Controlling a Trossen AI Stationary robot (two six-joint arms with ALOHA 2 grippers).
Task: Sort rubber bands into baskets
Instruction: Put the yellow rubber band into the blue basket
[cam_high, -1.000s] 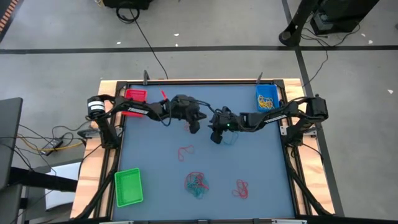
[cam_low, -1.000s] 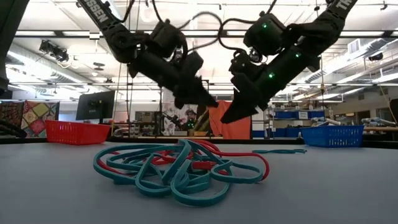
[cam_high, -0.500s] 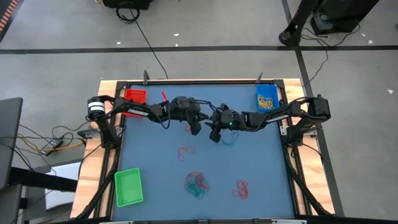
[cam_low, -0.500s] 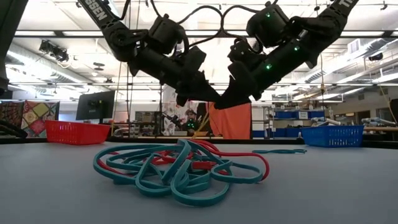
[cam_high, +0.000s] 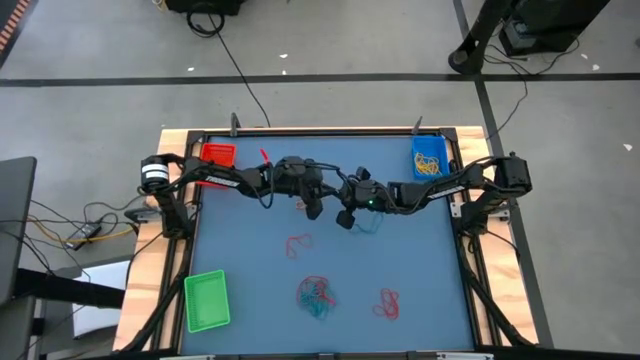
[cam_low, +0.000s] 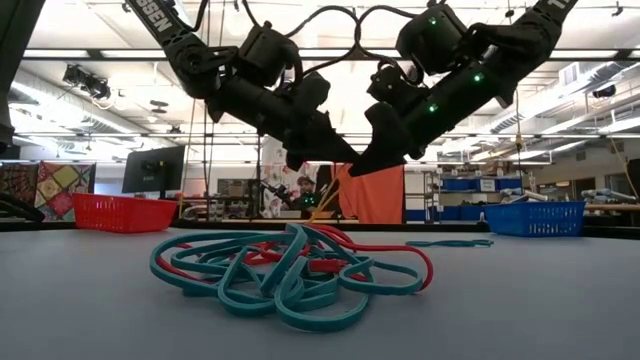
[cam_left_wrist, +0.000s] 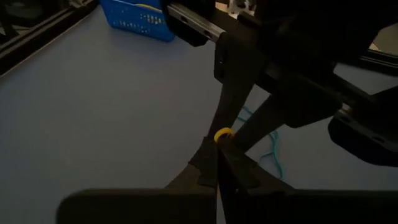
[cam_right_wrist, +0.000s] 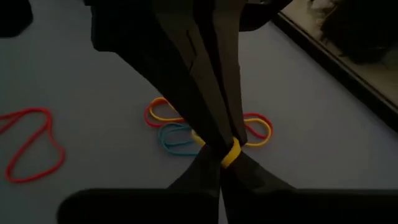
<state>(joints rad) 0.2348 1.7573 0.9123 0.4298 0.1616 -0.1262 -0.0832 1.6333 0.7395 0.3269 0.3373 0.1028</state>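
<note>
Legible text: partial white lettering only. Low view, left arm (cam_low: 185, 50), upper link: letters ending "...SSEN" readable. Low view, right arm (cam_low: 535, 25), at top edge: fragment "TR...". High view: white marks on both arms, too small to read.

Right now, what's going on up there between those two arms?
Left gripper and right gripper shut, tips meeting midair on one yellow rubber band. Tangled bands wait below. Nothing in the way.

Red/teal rubber bands (cam_high: 316, 294) tangled mid-table; red (cam_high: 217, 153), blue (cam_high: 429, 157), green (cam_high: 206, 300) baskets near edges.
</note>
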